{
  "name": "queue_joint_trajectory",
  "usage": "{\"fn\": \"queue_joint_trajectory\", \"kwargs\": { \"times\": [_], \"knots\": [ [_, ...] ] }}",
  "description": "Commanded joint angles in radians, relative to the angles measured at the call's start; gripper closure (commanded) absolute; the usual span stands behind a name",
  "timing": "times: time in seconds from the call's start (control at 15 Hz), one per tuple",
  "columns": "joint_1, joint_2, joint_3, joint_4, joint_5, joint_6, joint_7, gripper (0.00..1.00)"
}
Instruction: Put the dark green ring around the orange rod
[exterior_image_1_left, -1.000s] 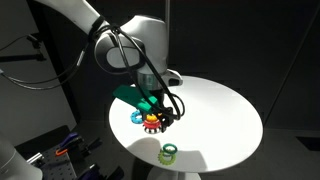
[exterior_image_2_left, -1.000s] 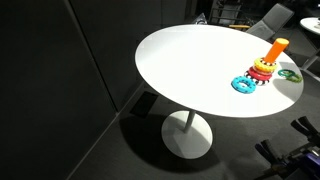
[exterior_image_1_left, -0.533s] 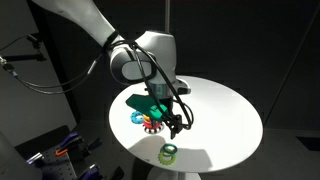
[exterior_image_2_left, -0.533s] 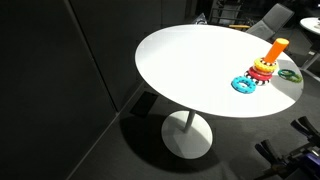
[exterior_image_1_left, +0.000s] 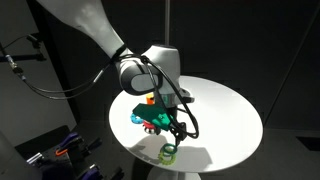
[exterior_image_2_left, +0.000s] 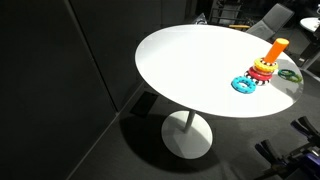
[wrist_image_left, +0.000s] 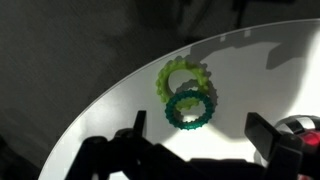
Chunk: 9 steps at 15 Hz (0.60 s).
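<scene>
The dark green ring lies flat on the white table, overlapping a lighter yellow-green ring. In an exterior view the two rings sit near the table's front edge. My gripper is open and empty, with its fingers spread just short of the dark green ring; it hangs slightly above and beside the rings. The orange rod stands upright on its black-and-white base with several rings stacked on it. In an exterior view the arm mostly hides the orange rod.
A teal-blue ring lies beside the rod's base and also shows in an exterior view. The round white table drops off close to the green rings. Dark floor and equipment surround it.
My gripper has moved away from over the rod and down toward the green rings near the table's edge. The rings and the rod have not moved.
</scene>
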Motion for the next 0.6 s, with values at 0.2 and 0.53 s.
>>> {"fn": "queue_joint_trajectory", "kwargs": {
  "times": [0.2,0.53],
  "knots": [
    [-0.035,0.09,0.039,0.058,-0.033,0.049,0.046,0.0],
    [-0.046,0.146,0.064,0.098,-0.028,0.057,0.05,0.0]
  ]
}}
